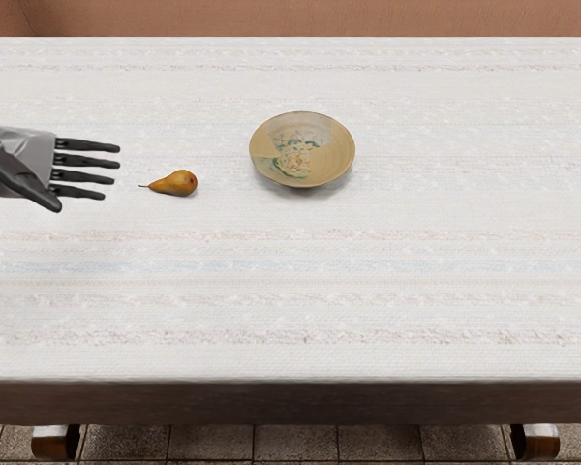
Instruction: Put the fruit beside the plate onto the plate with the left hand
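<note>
At the left edge of the head view, a little above mid-height, hovering with the dark grey, five-fingered mechanical left hand (48,167): grasping nothing, holding the slim black fingers (87,161) straight and spread toward the right, angling the thumb down below them, apparently readying a wide opening for closing around something small.

Just right of those fingertips, near but not touching, finding the small golden-brown pear (177,182) lying on its side on the pale, off-white woven tabletop (368,291), pointing its stem left at the hand and its fat end right. Judging it likely to roll if nudged from one side only, so calling for closing from both sides.

Farther right, toward the upper centre of the frame and apart from the fruit, seeing the round, shallow, ochre-glazed ceramic plate (345,147) with greenish painting in the middle, carrying nothing.

Judging the step as approaching, not yet grasping. Seeing nothing of the right hand.
</note>
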